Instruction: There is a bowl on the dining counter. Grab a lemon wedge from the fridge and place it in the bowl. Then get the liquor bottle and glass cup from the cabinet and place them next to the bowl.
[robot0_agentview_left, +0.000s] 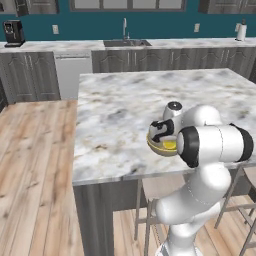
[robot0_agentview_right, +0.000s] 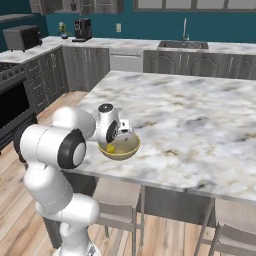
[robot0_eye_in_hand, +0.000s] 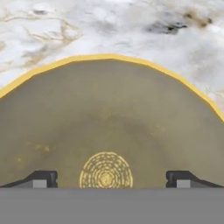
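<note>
The end effector (robot0_eye_in_hand: 108, 178) hangs just above the yellow-rimmed bowl (robot0_eye_in_hand: 109, 109), jaws spread wide and holding nothing. The lemon wedge (robot0_eye_in_hand: 106, 171) lies against the bowl's near side. The bowl sits near the front edge of the marble counter (robot0_agentview_left: 125, 100)

bowl (robot0_agentview_right: 122, 149) — counter edge, lemon wedge (robot0_agentview_right: 111, 148) (inside)

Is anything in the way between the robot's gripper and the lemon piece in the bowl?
Nothing visible. The open gripper hangs close to the lemon wedge, which already lies inside the bowl on the counter.
</note>
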